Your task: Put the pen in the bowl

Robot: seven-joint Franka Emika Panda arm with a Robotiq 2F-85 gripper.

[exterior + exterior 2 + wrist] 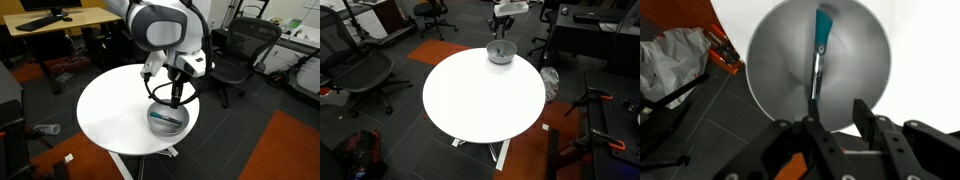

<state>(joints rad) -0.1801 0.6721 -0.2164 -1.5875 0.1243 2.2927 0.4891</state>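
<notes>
The round light grey metallic bowl (pixel 815 60) stands near the edge of the white round table (pixel 115 110); it shows in both exterior views (pixel 167 118) (pixel 501 53). The pen (pixel 820 55), a thin dark stick with a teal-blue end, lies inside the bowl against its inner wall. My gripper (pixel 836 112) hangs just above the bowl, open and empty, fingers spread over the rim. In an exterior view the gripper (pixel 172 97) is right over the bowl.
Office chairs (pixel 238 55) (pixel 365 70) stand around the table. A wooden desk (pixel 60 20) is at the back. An orange carpet patch (pixel 290 150) and a white bag (pixel 675 55) lie on the floor beside the table.
</notes>
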